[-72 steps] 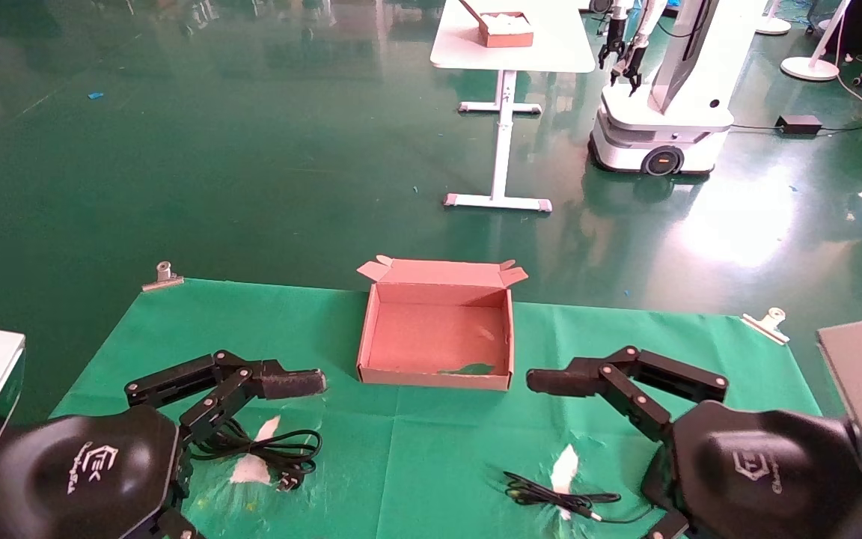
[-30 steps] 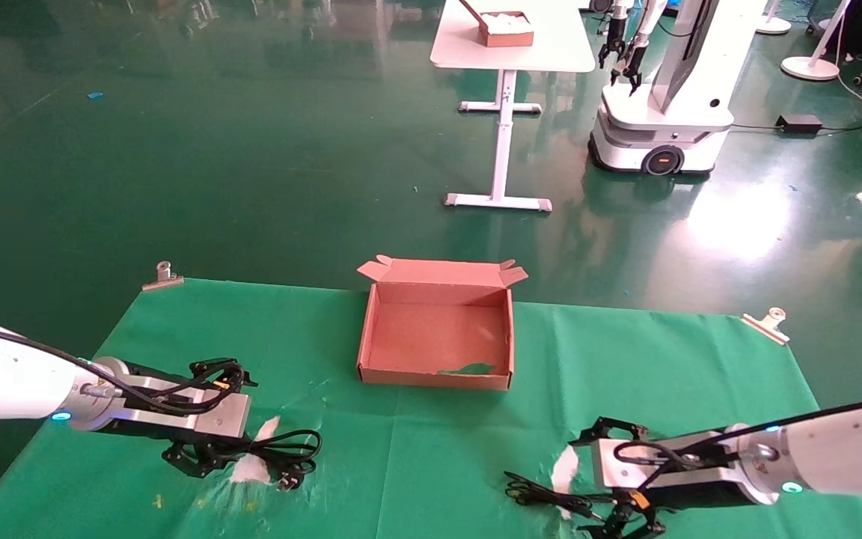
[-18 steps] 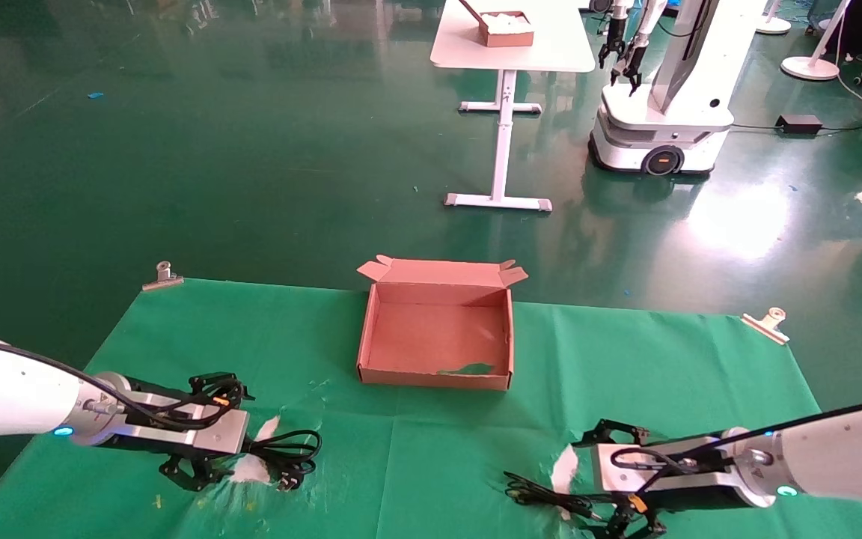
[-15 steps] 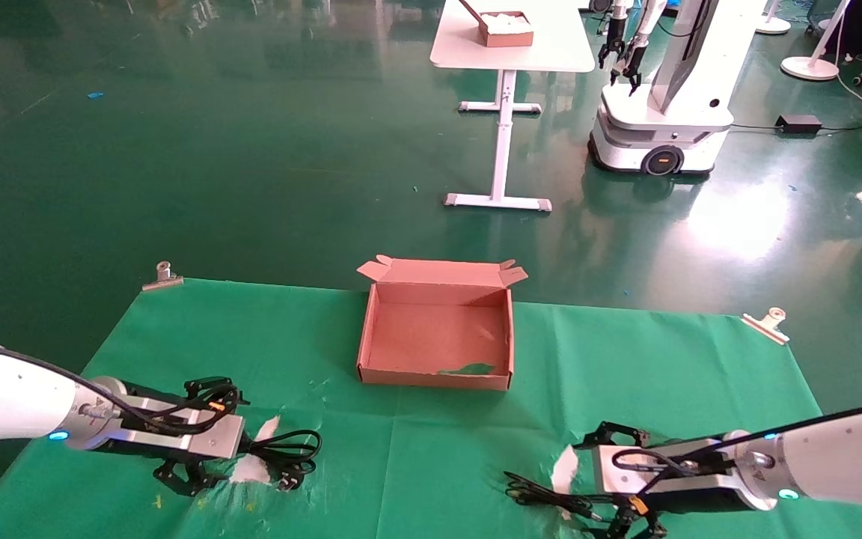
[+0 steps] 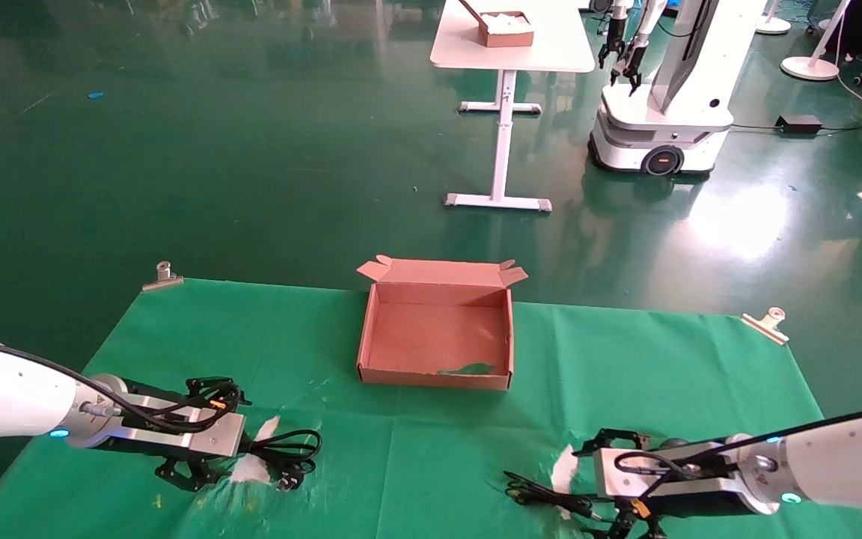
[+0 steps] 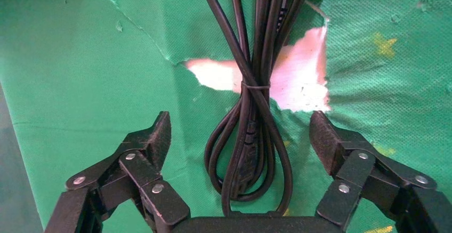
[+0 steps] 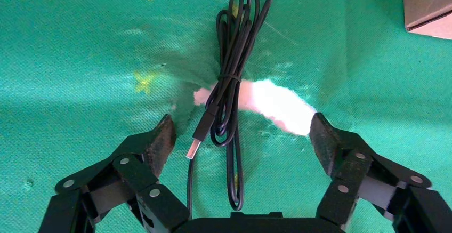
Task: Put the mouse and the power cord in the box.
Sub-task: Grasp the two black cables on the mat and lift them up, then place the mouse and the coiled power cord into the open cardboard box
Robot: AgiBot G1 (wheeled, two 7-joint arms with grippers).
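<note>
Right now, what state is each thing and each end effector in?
Box: lid open, nothing inside.
Power cord: tied in loops, lying flat, ungripped.
Thin USB cable: tied bundle, lying flat, ungripped.
Left end effector: open, straddling the power cord.
Right end effector: open, straddling the thin USB cable.

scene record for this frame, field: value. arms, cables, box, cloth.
left gripper: open, low over the near-left cloth, fingers either side of the power cord
power cord: thick black loops tied at the middle, lying on the cloth
right gripper: open, low over the near-right cloth, straddling the thin cable
thin cable: bundled, USB plug showing; mouse body not visible
box: lid open, nothing inside, centre of the table, beyond both grippers
cloth: green, torn under each bundle, white showing through
</note>
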